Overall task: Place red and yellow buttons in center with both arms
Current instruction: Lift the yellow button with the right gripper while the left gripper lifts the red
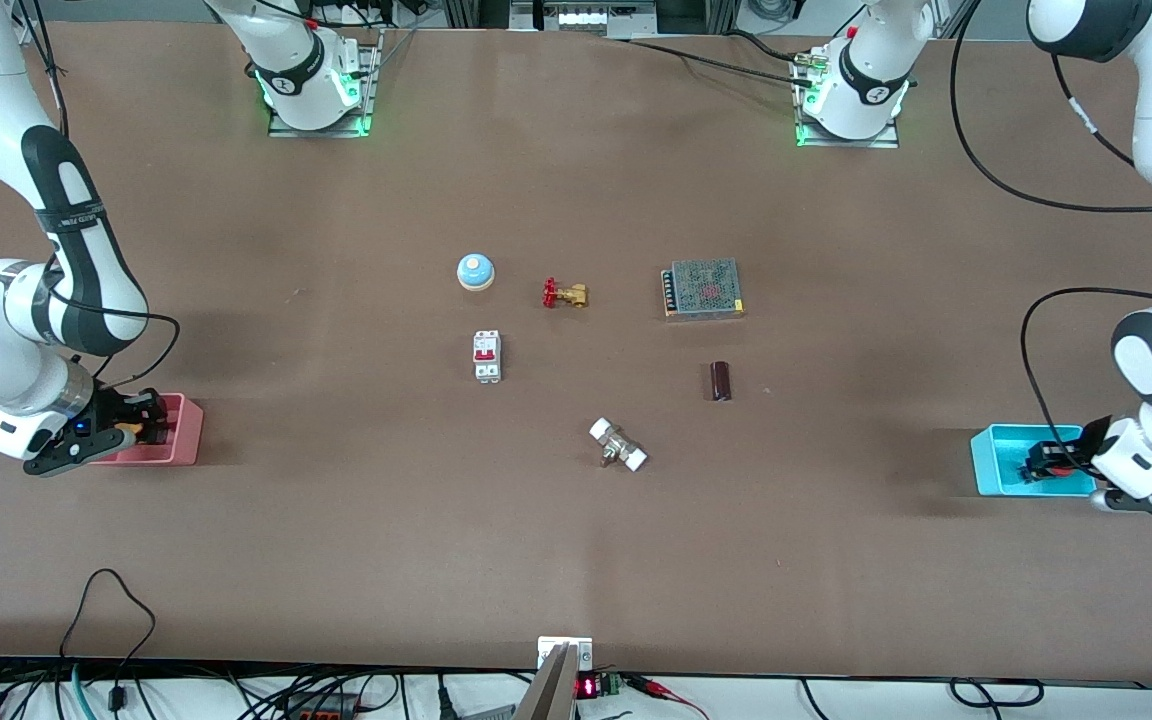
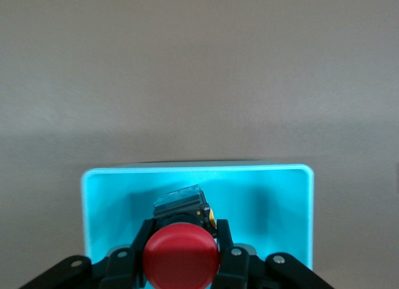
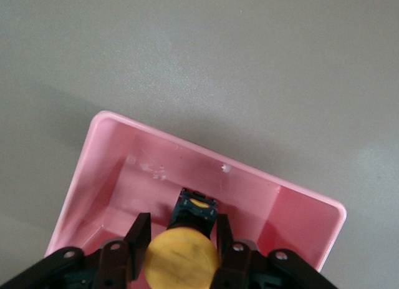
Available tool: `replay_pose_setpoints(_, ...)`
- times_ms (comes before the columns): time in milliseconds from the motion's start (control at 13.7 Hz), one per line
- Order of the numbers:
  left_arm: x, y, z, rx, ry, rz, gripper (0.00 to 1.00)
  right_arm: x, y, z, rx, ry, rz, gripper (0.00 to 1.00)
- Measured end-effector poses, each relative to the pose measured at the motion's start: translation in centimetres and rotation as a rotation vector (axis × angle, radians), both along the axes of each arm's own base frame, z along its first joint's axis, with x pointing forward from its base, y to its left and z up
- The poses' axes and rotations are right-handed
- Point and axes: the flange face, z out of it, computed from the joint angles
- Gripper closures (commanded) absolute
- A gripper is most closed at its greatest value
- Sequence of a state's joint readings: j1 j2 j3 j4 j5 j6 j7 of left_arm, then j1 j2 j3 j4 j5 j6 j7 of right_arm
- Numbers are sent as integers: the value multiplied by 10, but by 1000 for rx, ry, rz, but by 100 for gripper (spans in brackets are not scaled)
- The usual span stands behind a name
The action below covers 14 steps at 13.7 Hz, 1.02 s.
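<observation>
Red mushroom-cap push-button (image 2: 181, 258): in cyan plastic bin (image 2: 299, 195), left gripper (image 2: 181, 254) fingers closed on it. Orange-yellow push-button (image 3: 181, 259): in pink bin (image 3: 112, 151), right gripper (image 3: 181, 251) fingers closing on it. Step: grasp. Next: lift, carry to brown tabletop (image 1: 576, 520) center.

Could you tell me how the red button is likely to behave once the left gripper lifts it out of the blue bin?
The red button looks rigid, so the left gripper, whose fingers flank the cap, should hold it firmly. The smooth round cap might slip or twist. Set down in the blue bin or elsewhere, its top-heavy shape could tip.
</observation>
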<state>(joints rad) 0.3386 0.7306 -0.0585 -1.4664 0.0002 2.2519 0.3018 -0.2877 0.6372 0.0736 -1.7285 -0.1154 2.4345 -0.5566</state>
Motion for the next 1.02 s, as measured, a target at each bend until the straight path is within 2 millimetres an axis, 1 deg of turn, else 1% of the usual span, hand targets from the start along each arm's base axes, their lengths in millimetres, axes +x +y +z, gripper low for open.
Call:
replay_pose_setpoints(146, -5, -1, 44, -2, 19, -3, 67, 0, 0, 0, 0, 0, 2, 62)
replay_pose_setpoints(292, -17, -8, 87, -11, 57, -11, 67, 0, 0, 0, 0, 0, 3, 65)
replay_pose_setpoints(365, -27, -15, 100, -20, 88, -16, 67, 0, 0, 0, 0, 0, 4, 66)
replay_pose_setpoints(438, -37, -24, 106, -31, 118, -19, 67, 0, 0, 0, 0, -1, 5, 66)
replay_pose_setpoints(511, -47, -36, 102, -42, 148, -17, 67, 1, 0, 2, -1, -4, 7, 66)
replay_pose_setpoints(584, -55, -50, 94, -57, 176, -11, 67, 2, 0, 6, -3, -9, 9, 67)
replay_pose_setpoints(657, -62, -68, 84, -76, 203, -5, 67, 2, 1, 16, -4, -7, 10, 67)
replay_pose_setpoints(730, -68, -87, 75, -92, 226, 3, 67, 2, 3, 30, -4, 6, 11, 67)
replay_pose_setpoints(803, -72, -107, 68, -103, 247, 10, 67, 1, 6, 50, -2, 24, 12, 67)
replay_pose_setpoints(949, -79, -144, 55, -142, 280, 15, 67, -6, 14, 99, 13, 61, 5, 67)
replay_pose_setpoints(1022, -81, -159, 49, -159, 285, 15, 67, -10, 24, 125, 27, 71, 2, 67)
